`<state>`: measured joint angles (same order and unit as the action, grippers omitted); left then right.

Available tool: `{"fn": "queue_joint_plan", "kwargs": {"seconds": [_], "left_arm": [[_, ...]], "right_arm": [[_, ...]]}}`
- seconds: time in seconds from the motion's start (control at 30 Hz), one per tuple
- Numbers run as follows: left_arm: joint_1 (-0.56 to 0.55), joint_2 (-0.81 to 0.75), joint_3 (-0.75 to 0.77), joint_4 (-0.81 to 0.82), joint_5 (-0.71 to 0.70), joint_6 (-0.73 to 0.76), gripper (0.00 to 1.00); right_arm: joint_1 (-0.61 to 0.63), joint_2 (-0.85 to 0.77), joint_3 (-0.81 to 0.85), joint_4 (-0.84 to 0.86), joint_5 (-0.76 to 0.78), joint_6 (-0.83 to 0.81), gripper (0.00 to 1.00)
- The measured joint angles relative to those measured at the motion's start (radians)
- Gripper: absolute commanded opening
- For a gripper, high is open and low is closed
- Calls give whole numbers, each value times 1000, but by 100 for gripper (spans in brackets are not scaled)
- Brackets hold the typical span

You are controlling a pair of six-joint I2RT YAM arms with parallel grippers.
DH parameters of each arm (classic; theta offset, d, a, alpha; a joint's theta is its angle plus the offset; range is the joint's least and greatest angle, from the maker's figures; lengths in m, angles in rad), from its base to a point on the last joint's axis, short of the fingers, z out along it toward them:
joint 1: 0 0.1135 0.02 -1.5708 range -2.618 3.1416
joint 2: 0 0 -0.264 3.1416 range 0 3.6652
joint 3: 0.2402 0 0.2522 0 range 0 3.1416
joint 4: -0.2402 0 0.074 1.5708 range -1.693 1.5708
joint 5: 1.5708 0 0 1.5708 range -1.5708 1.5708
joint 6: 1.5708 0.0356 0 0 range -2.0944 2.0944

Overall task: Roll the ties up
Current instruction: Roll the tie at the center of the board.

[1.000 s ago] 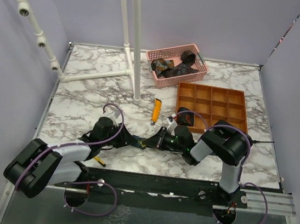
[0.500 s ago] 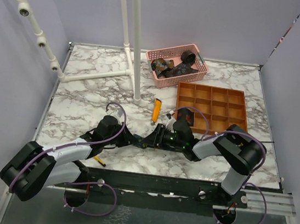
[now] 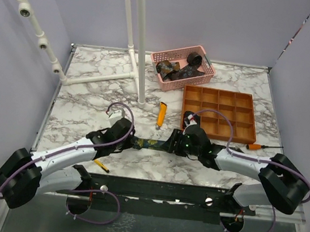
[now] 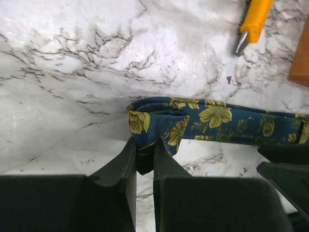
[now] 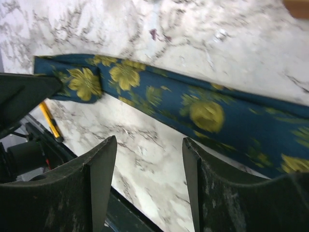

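Note:
A navy tie with yellow-green flowers [image 3: 150, 144] lies stretched flat on the marble between my two grippers. My left gripper [image 4: 145, 155] is shut on its folded left end [image 4: 153, 123]; in the top view this gripper [image 3: 131, 142] sits at the strip's left tip. My right gripper [image 5: 149, 142] stands open just above the table beside the tie [image 5: 193, 108], with only bare marble between its fingers; in the top view the right gripper [image 3: 169, 144] is at the strip's right end. More dark ties [image 3: 179, 69] lie in the pink basket [image 3: 206, 76] at the back.
An orange compartment tray [image 3: 243, 129] sits behind the right arm. An orange-yellow utility knife [image 3: 161, 114] lies just behind the tie, also in the left wrist view as the knife [image 4: 256, 19]. A white pipe frame [image 3: 141, 62] stands back left. A small yellow stick [image 3: 101, 166] lies near the front edge.
My right gripper has opened and let go of the tie. My left gripper has closed on the tie's folded end. Both arms have stretched out over the table.

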<state>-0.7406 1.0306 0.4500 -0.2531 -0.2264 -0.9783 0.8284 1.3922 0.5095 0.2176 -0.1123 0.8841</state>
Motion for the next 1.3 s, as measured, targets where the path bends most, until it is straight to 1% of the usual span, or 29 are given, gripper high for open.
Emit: {"fn": "queue_joint_plan", "kwargs": {"seconds": [0.13,0.27,0.53,0.67,0.9,1.1,1.3], "left_arm": [[-82,72,106,-153,-143,-48,0],[-168,213,247,-311,-277,-108,0],[-304,493,492,-593,-477,-241,0],[-351,634,622,-734,-544,-304,0],[-416,876,884,-958,-641,-391,0],[-453,1017,1016,-1050,-687,-396,0],[-464,1076,1085,-1091,-696,-370,0]], "right_arm": [[0,-65,-54,-48,24,-11,60],[-1,-100,-109,-50,26,-9,60],[-1,-204,-190,-49,23,-5,59],[-1,-282,-236,-72,22,6,58],[-1,-444,-299,-171,23,38,58],[-1,-560,-321,-280,33,66,58],[-6,-665,-348,-358,70,118,58]]}}
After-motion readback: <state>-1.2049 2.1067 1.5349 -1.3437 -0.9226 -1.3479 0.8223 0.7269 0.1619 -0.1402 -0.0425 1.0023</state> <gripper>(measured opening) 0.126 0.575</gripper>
